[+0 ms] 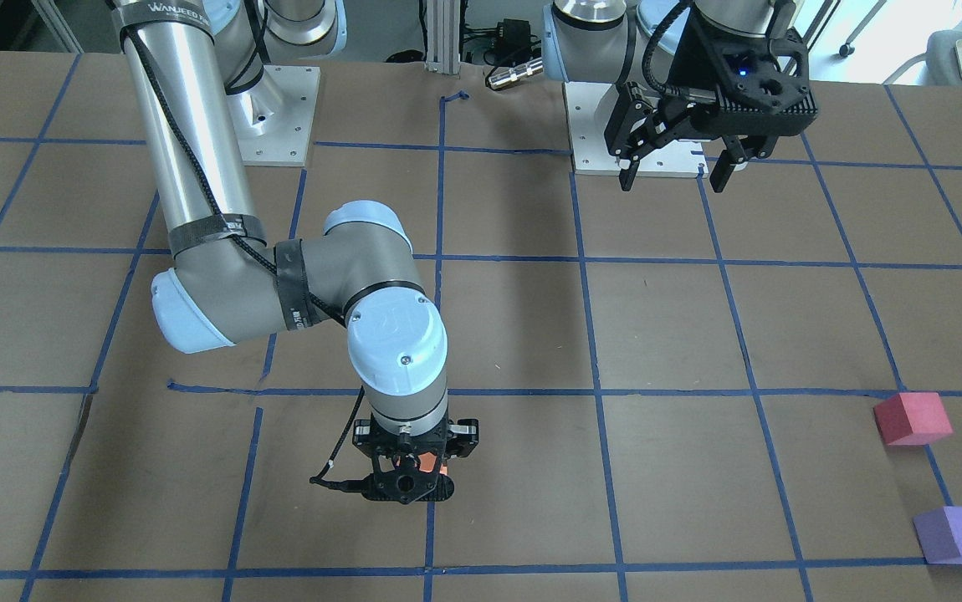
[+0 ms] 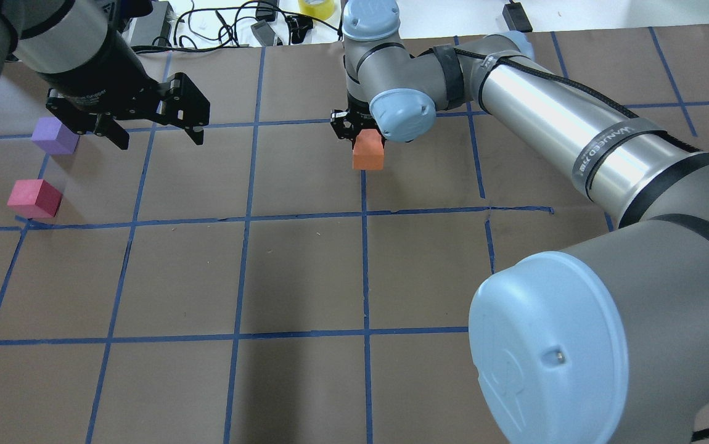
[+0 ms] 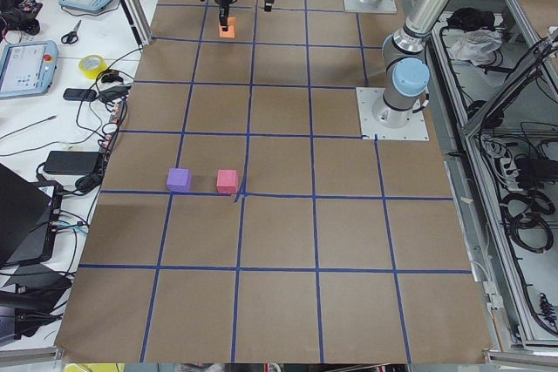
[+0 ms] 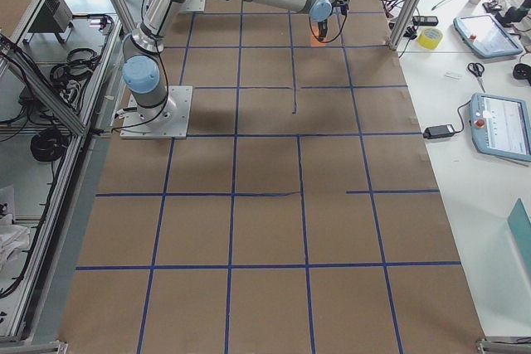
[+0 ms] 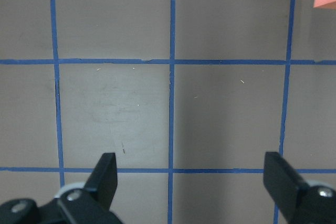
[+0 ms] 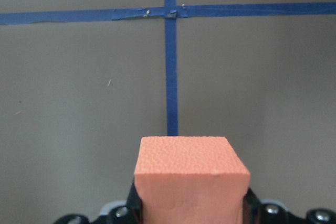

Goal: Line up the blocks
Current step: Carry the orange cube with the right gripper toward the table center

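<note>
Right end effector (image 2: 364, 139) is clamped on the orange foam cube (image 2: 368, 155), upper centre of the overhead view, presumably bound for the red-pink foam cube (image 2: 35, 198) and purple foam cube (image 2: 54, 135) at left; left end effector (image 2: 159, 140) hangs open, empty.

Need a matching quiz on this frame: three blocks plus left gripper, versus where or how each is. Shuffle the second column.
1. orange block
2. red-pink block
3. purple block
4. left gripper

A. open, holding nothing
B. loose on the table, farther from the robot's side
C. clamped in the right gripper
D. loose on the table, nearer the robot's side

Pairs: 1-C, 2-D, 3-B, 4-A
</note>
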